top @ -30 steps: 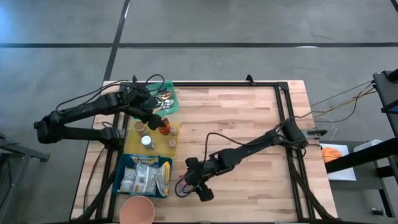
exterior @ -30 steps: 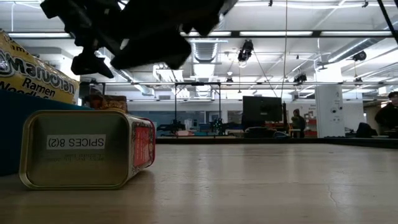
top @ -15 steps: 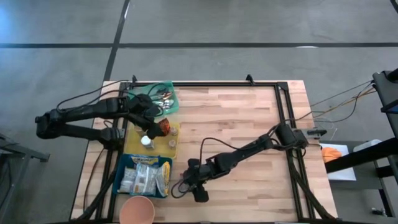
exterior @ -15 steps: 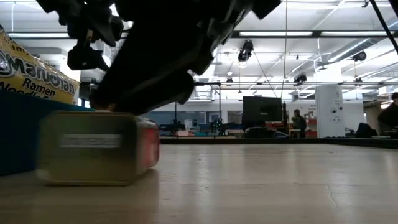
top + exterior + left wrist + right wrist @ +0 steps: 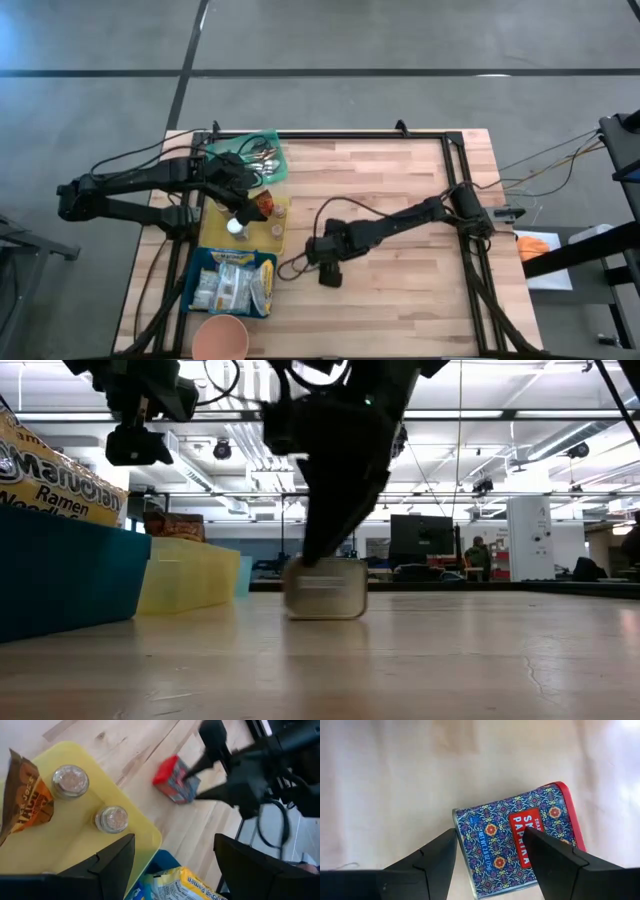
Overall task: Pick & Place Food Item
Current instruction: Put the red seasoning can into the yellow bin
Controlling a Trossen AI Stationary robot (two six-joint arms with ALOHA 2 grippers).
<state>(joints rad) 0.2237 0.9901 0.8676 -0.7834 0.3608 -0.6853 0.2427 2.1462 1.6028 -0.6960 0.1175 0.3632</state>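
While both arms are working, a spice tin is sliding over bare wood.
Left gripper [image 5: 238, 200], fingers spread and holding nothing, is hovering over the yellow tray [image 5: 213, 229] of jars; right gripper [image 5: 487, 862], jaws apart, is low at the tin [image 5: 520, 840], moving it along.

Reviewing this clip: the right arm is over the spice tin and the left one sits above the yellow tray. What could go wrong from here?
The right tool straddles the spice tin, which slides along skewed between its open fingers; closing may twist or push it rather than grip it. The left tool hangs over the yellow tray, close above two small jars it could knock.
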